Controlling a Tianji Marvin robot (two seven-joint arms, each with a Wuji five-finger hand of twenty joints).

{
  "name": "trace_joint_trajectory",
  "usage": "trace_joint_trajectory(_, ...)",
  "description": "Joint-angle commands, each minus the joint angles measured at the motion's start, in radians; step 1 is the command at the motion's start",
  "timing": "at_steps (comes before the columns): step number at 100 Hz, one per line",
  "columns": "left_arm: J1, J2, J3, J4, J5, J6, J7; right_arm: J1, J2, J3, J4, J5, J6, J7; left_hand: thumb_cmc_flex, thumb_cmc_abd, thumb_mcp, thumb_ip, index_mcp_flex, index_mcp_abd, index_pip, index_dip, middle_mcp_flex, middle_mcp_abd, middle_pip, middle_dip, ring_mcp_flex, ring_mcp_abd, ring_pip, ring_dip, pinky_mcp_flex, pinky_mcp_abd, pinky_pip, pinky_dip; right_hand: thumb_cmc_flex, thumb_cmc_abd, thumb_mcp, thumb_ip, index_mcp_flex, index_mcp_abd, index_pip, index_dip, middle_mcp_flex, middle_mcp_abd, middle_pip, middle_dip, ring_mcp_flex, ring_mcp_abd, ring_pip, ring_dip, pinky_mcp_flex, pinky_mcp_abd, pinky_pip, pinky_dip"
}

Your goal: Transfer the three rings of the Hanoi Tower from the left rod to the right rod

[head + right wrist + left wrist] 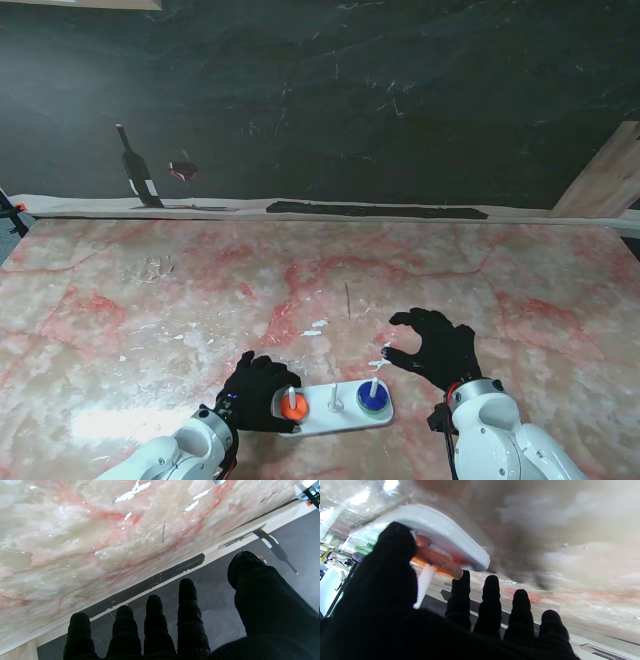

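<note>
Left hand (258,392) at the orange ring (293,406) on the left rod (293,396).

Thumb and forefinger bracket the ring, which sits low on its rod on the white base (345,412); whether they truly pinch it cannot be told. A blue ring (374,398) sits on the right rod. The right hand (435,347) hovers spread, holding nothing. A tilted lift could jam the ring or drag the light base. The pink-veined marble table (200,290) looks glossy; a dark wall stands behind.

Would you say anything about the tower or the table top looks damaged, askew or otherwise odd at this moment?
Nothing looks damaged or spilled. The white base lies flat with its rods upright, an orange ring on the left rod and a blue ring on the right. The pale flecks scattered on the marble table look like surface scuffs, not debris.
</note>
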Motion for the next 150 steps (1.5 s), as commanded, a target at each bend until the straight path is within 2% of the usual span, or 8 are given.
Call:
trace_joint_trajectory(1,-0.001,-0.003,0.004,0.006,0.001,0.005,0.001,-0.007,-0.006,-0.001,0.000,0.003,-0.002,-0.001,0.033,0.024,0.015,0.048,0.047,-0.042,0.042,0.028,0.020,-0.029,0.011,0.016,0.012,-0.017,0.018,0.011,-0.005,-0.011,0.003,0.021,0.026,0.016,-0.021,0.011,0.015,-0.010,0.009,0.008,0.006,0.001,0.011,0.014,0.002,0.004,-0.006,0.014,-0.012,-0.016,-0.001,0.016)
trace_joint_trajectory(32,0.001,-0.003,0.005,0.008,0.017,0.011,0.016,-0.008,-0.008,0.001,0.002,0.014,-0.005,-0.008,0.038,0.049,0.023,0.053,0.097,-0.063,0.073,0.035,0.038,-0.023,0.023,0.021,0.025,-0.021,0.037,0.014,-0.005,-0.016,0.010,0.034,0.023,0.025,-0.024,0.012,0.013,-0.010,0.009,0.008,0.012,0.000,0.016,0.016,0.010,0.004,-0.004,0.016,-0.011,-0.016,0.008,0.019)
trace_joint_trajectory(35,0.001,-0.003,0.005,0.008,0.018,0.012,0.017,-0.008,-0.009,0.002,0.002,0.016,-0.005,-0.009,0.039,0.049,0.023,0.053,0.101,-0.059,0.075,0.034,0.040,-0.022,0.024,0.021,0.027,-0.021,0.038,0.014,-0.005,-0.016,0.011,0.036,0.023,0.026,-0.024,0.012,0.012,-0.011,0.009,0.008,0.013,0.001,0.016,0.016,0.011,0.004,-0.004,0.016,-0.011,-0.016,0.009,0.019)
trace_joint_trajectory(37,0.001,-0.003,0.005,0.008,0.019,0.012,0.018,-0.008,-0.009,0.002,0.003,0.017,-0.006,-0.009,0.040,0.050,0.022,0.053,0.103,-0.057,0.075,0.033,0.045,-0.044,0.026,0.021,0.028,-0.021,0.040,0.014,-0.005,-0.017,0.012,0.038,0.024,0.027,-0.024,0.012,0.012,-0.009,0.008,0.008,0.013,0.001,0.016,0.016,0.010,0.004,-0.004,0.016,-0.011,-0.016,0.010,0.019)
trace_joint_trajectory(40,0.001,-0.003,0.005,0.008,0.020,0.012,0.020,-0.008,-0.009,0.002,0.003,0.018,-0.006,-0.010,0.040,0.052,0.021,0.053,0.106,-0.050,0.076,0.032,0.048,-0.051,0.027,0.021,0.029,-0.022,0.042,0.015,-0.005,-0.017,0.013,0.041,0.024,0.027,-0.024,0.012,0.013,-0.010,0.009,0.008,0.014,0.001,0.017,0.016,0.011,0.004,-0.004,0.016,-0.011,-0.015,0.010,0.019)
trace_joint_trajectory(73,0.001,-0.005,0.005,0.013,0.028,0.009,0.041,-0.010,-0.011,0.004,0.005,0.026,-0.011,-0.018,0.048,0.061,0.023,0.054,0.164,-0.006,0.100,0.020,0.070,-0.051,0.044,0.022,0.046,-0.025,0.064,0.021,-0.008,-0.018,0.034,0.074,0.024,0.031,-0.025,0.013,0.011,-0.009,0.009,0.008,0.019,-0.001,0.020,0.018,0.015,0.005,-0.003,0.018,-0.011,-0.015,0.017,0.018)
trace_joint_trajectory(93,0.002,-0.006,0.004,0.013,0.036,0.003,0.051,-0.011,-0.012,0.005,0.006,0.032,-0.014,-0.018,0.045,0.061,0.019,0.053,0.223,0.010,0.133,0.019,0.084,-0.051,0.050,0.021,0.053,-0.026,0.070,0.022,-0.012,-0.017,0.041,0.092,0.022,0.031,-0.025,0.013,0.008,-0.010,0.007,0.007,0.020,0.000,0.019,0.018,0.015,0.004,-0.004,0.018,-0.011,-0.015,0.019,0.016)
trace_joint_trajectory(150,0.009,-0.004,0.000,-0.004,0.054,0.003,0.052,-0.010,-0.009,0.009,0.006,0.041,-0.019,-0.004,0.038,0.055,0.014,0.056,0.221,0.014,0.131,-0.008,0.088,-0.048,0.046,0.012,0.059,-0.022,0.069,0.021,-0.015,-0.015,0.046,0.122,0.021,0.036,-0.026,0.013,0.008,-0.013,0.007,0.007,0.024,0.000,0.019,0.018,0.014,0.005,-0.004,0.019,-0.012,-0.015,0.021,0.010)
